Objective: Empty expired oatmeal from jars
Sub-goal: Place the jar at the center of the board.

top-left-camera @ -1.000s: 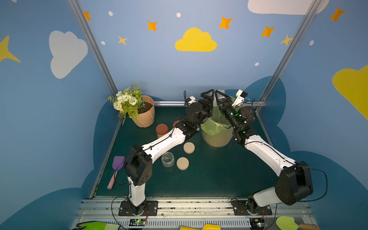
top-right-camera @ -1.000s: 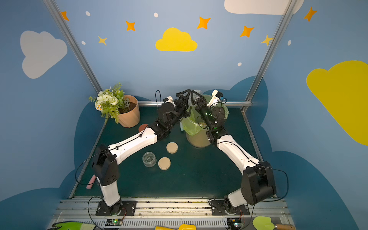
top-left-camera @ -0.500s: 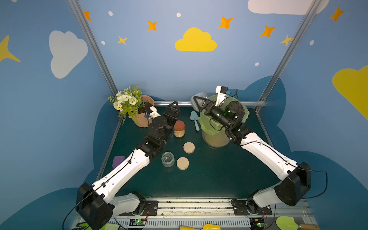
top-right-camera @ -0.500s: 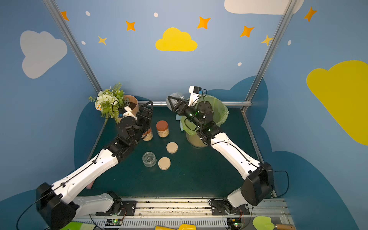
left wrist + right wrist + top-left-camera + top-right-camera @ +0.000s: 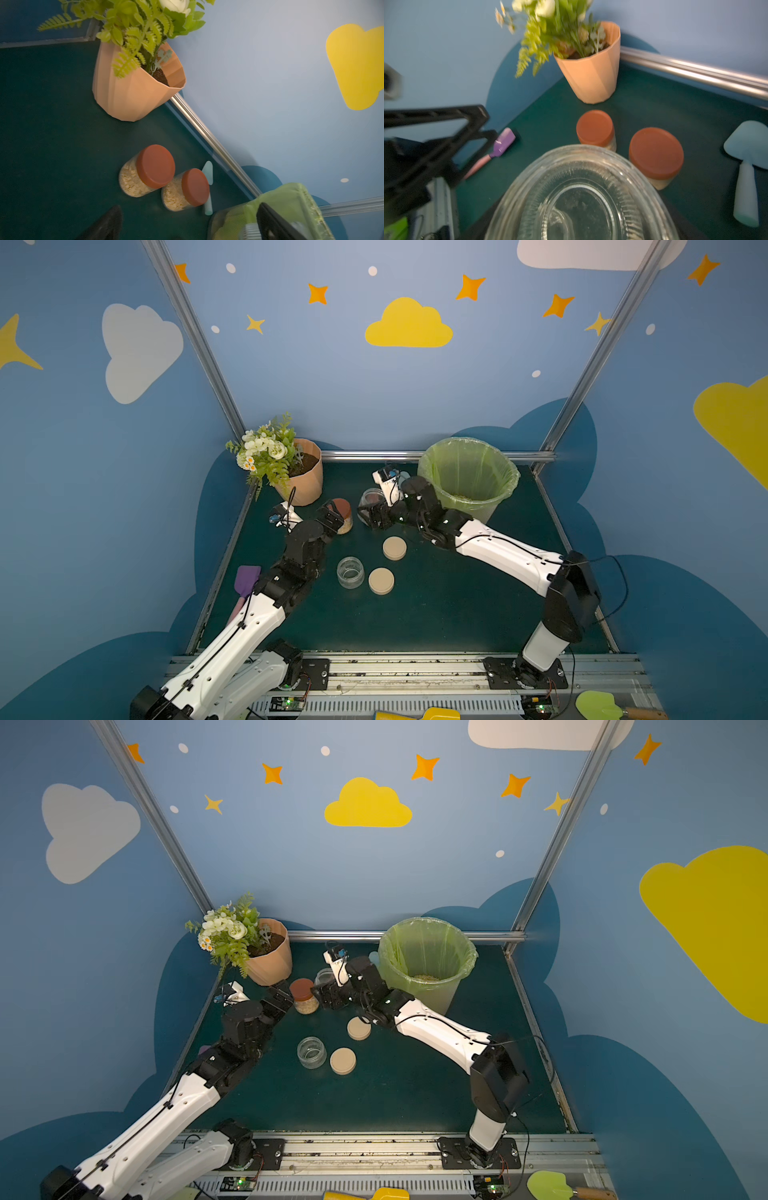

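Right gripper (image 5: 371,512) has its jaws clamped round an empty, lidless clear glass jar (image 5: 581,197), just beside the big beige bin with the green liner (image 5: 469,444). Pale flaky oatmeal (image 5: 424,977) already sits in the bottom of that bin, so I'd guess this jar only needs parking. Left gripper (image 5: 281,995) is spread as wide as it goes, holding nothing. It's further out from the bin and right next to a clear jar with a rust-red lid (image 5: 304,997), full of oatmeal. Lined up for the next grab, I reckon. A second full red-lidded jar (image 5: 185,192) stands nearer the bin.
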Controlling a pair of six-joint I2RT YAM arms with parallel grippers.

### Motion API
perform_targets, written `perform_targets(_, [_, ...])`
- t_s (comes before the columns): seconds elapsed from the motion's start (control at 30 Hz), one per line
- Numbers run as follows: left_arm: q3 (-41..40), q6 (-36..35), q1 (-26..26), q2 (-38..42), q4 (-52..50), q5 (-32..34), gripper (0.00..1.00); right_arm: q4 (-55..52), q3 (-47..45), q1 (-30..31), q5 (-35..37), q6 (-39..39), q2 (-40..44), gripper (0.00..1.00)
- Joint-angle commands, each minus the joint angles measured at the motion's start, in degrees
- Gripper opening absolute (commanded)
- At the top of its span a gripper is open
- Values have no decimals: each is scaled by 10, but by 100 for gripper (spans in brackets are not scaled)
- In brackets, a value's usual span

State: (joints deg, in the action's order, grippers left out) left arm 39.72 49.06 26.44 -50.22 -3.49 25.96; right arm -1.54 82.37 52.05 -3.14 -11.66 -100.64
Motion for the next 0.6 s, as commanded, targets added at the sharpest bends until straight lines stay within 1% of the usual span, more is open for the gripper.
perform_targets(0.0, [-22, -42, -2, 14, -27, 9, 100, 4, 6, 15, 45, 54, -25, 19])
perform_targets(0.23, [-95, -31, -2, 49, -28, 16, 100, 87, -32, 18, 56, 63, -93, 19])
perform_targets(0.3, [-116, -23, -2, 66, -24, 21, 100, 104, -37, 19, 63, 68, -111, 19])
perform_targets(0.4, [-141, -12, -2, 89, -22, 23, 100, 157, -59, 24, 83, 74, -133, 20])
perform_targets(0.5, [-154, -6, -2, 111, -46, 25, 100, 204, -68, 25, 79, 90, -162, 25])
perform_targets(0.57, [-163, -7, -2, 122, -59, 27, 100, 206, -55, 26, 78, 95, -185, 26])
